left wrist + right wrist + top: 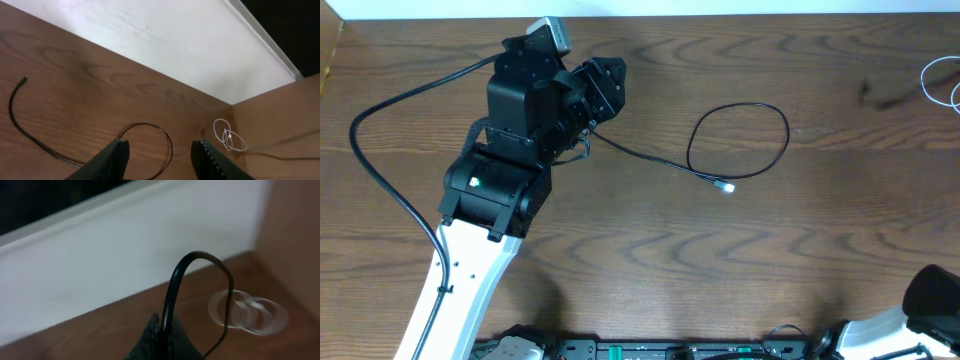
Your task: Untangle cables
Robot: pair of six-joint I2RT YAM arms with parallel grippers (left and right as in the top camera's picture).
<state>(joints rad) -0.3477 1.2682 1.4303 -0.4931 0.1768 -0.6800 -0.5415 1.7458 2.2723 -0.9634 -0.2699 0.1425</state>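
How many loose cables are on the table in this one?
2. A black cable loops across mid-table. A white cable lies coiled at the table's far right edge, partly out of the overhead frame.

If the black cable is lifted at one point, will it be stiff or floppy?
Probably floppy: the black cable lies in a loose loop. Being thin, it is likely light. Its small plug end may trail and swing.
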